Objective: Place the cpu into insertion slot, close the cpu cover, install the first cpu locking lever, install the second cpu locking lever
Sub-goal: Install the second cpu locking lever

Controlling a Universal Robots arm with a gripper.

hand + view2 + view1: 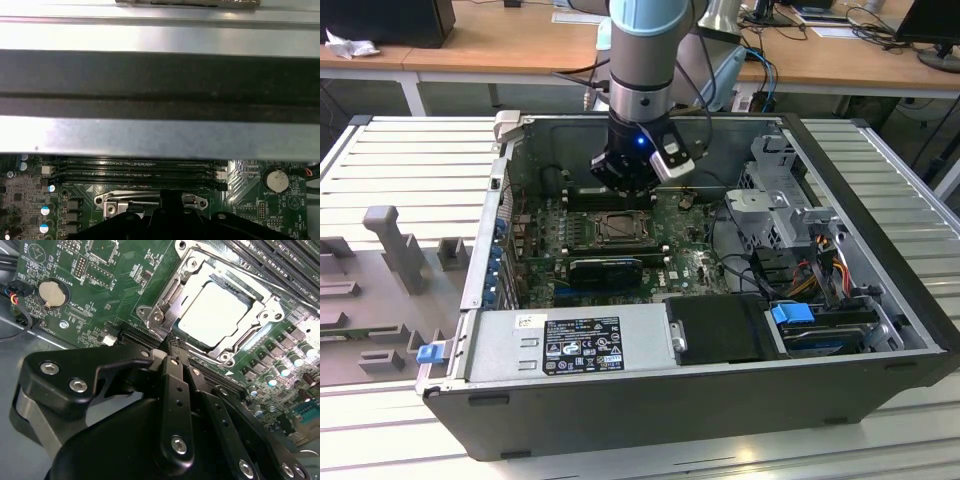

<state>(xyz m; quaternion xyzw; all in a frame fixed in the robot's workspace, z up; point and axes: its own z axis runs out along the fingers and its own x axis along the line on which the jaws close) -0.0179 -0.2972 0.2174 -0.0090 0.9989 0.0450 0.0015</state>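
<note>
The gripper [172,347] blocked a fair bit here; in the second wrist view its black fingers [175,390] were pinched together with nothing between them, tips sitting right at the near edge of the socket, and the linkage hid the board below that. In the exterior view the arm's wrist hung over the motherboard [690,265] just behind the socket, so the fingers themselves were hard to make out from there.

The cpu [217,312] was seated in the socket, pale top showing through the square window; the cpu cover [165,307] lay flat down around it, framing it. Couldn't really tell from these shots whether either locking lever was latched; the near side was cut off by the gripper.

Around it: a coin cell battery [52,294] on the green board well off to one side, memory slots [135,170] beside the socket in the first wrist view, and a wide metal edge of the case [160,135] across most of that shot.

The whole thing sat in an open pc case [880,250] lying on its side; a power supply [570,345] along the front, a drive with a blue tab [790,313] toward the exterior view's right.
</note>
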